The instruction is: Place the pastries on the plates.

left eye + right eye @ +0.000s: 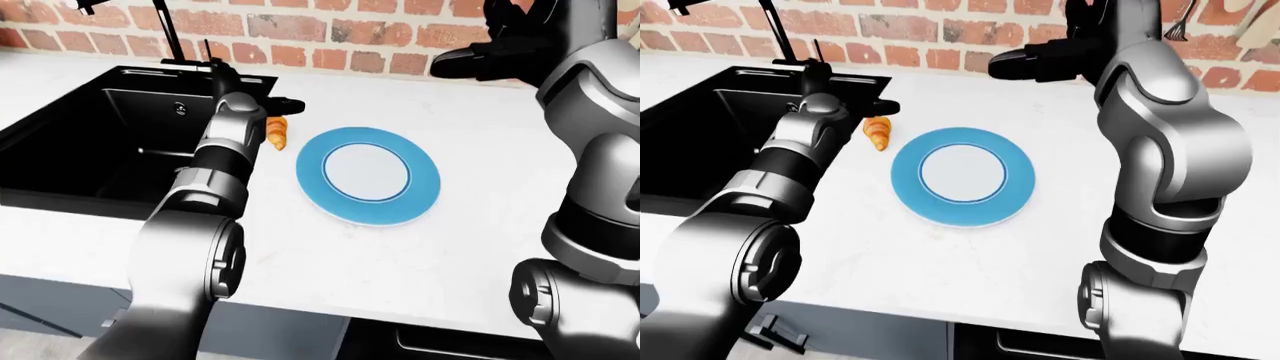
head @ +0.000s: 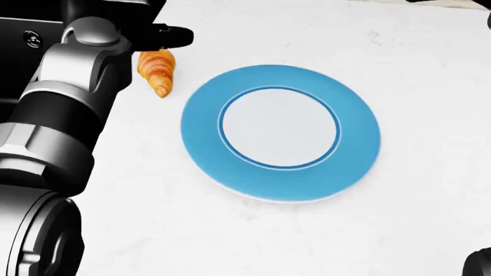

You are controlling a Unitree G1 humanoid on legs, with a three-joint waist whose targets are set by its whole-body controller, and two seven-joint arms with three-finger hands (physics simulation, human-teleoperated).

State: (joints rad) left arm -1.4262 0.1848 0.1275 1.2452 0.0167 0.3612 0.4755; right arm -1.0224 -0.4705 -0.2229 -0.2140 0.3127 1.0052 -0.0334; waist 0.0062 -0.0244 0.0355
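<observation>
1. Your pastry is a single croissant [image 2: 157,71], golden and curved, lying flat on the white counter [image 2: 384,230]; in the head view it sits at about ten o'clock from the plate, near its rim but not touching it; no second pastry or second plate shows in any view.
2. The plate [image 2: 353,144] is round, with a broad blue rim and a pale centre; it lies flat on the counter and carries nothing.
3. Your left hand [image 2: 157,34] hangs just beside the croissant, at its twelve o'clock in the head view; a dark finger points toward three o'clock above the pastry's top end; whether it touches the pastry you cannot tell, and the fingers do not wrap it; how wide the hand is spread cannot be told either, since the forearm hides most of it.
4. Your left arm [image 1: 215,187] runs up the left of the left-eye view, along the edge of the black sink [image 1: 90,142]; the croissant lies between that sink edge and the plate.
5. Your right hand [image 1: 1040,64] is raised well above the counter, at the plate's one o'clock in the right-eye view, before the brick wall [image 1: 940,30]; its dark fingers point toward nine o'clock, extended and holding nothing.
6. A dark faucet [image 1: 170,30] stands at the sink's twelve o'clock.
</observation>
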